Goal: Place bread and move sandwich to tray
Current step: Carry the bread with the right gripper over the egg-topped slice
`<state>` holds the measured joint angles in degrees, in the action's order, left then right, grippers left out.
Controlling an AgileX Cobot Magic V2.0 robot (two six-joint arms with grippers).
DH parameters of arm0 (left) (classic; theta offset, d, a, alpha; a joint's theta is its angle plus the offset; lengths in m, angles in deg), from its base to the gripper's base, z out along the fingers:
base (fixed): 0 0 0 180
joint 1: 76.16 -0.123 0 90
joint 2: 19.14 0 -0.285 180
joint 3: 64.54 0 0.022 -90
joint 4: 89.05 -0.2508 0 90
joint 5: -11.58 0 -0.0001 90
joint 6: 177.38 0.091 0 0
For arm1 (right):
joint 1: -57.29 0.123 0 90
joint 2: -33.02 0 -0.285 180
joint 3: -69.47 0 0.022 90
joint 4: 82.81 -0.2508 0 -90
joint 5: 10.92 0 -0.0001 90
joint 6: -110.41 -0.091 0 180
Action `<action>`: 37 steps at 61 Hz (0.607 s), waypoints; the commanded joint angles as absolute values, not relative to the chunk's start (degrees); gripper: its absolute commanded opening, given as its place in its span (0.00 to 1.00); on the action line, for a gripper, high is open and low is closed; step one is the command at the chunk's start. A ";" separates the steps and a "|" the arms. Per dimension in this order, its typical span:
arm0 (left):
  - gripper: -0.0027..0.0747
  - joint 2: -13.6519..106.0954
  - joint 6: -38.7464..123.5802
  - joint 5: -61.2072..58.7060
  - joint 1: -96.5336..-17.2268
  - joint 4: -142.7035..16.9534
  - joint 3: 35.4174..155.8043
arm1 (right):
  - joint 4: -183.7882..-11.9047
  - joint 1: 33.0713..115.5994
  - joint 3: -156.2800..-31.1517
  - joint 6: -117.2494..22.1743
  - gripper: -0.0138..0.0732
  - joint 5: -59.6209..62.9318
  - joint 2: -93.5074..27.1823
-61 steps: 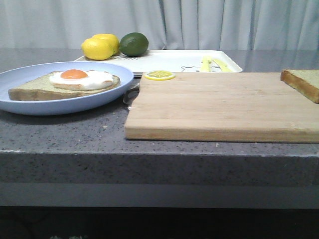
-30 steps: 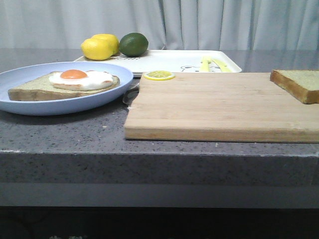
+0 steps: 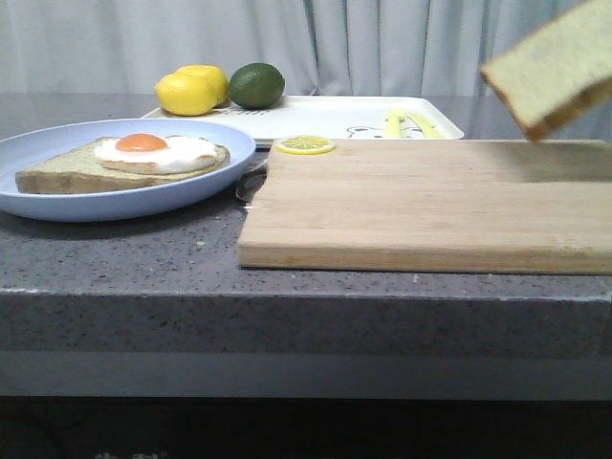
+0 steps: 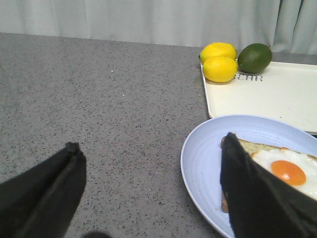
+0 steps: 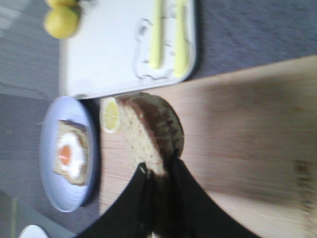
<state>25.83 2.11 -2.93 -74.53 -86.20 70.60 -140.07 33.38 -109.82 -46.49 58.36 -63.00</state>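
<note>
The bread (image 3: pixel 553 72), a plain slice with brown crust, hangs tilted in the air above the right end of the wooden cutting board (image 3: pixel 430 206). My right gripper (image 5: pixel 159 166) is shut on the bread (image 5: pixel 148 131); the gripper itself is out of the front view. The sandwich (image 3: pixel 129 161), toast with a fried egg, lies on the pale-blue plate (image 3: pixel 57 206) at the left. My left gripper (image 4: pixel 151 148) is open and empty, one finger over the plate's (image 4: pixel 203 163) near side by the sandwich (image 4: pixel 277 171). The white tray (image 3: pixel 325 115) sits behind the board.
Two lemons (image 3: pixel 191 91) and a green lime (image 3: pixel 256 84) sit at the tray's far left corner. A lemon slice (image 3: pixel 306 144) lies on the board's back left corner. Yellow utensils (image 3: pixel 406 122) lie on the tray. The counter's front edge runs below the board.
The bread has been lifted off the right end of the cutting board and now hangs tilted in the air, shifted a little left. The plate and sandwich have not moved.
</note>
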 commanded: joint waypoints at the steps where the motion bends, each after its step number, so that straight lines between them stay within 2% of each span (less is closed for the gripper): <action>1: 0.73 26.01 1.59 1.61 -74.10 -85.60 72.77 | -153.15 35.74 -111.64 -46.26 0.09 62.23 -60.37; 8: 0.73 26.01 1.59 1.61 -74.10 -85.60 72.77 | -159.85 41.78 -111.64 -46.26 0.09 61.44 -60.37; 17: 0.73 26.01 1.59 1.61 -74.10 -85.60 72.77 | -164.78 53.89 -111.64 -46.26 0.09 54.92 -60.37; 37: 0.73 26.01 1.59 1.61 -74.10 -85.60 72.77 | -167.72 80.87 -111.64 -46.20 0.09 22.75 -61.46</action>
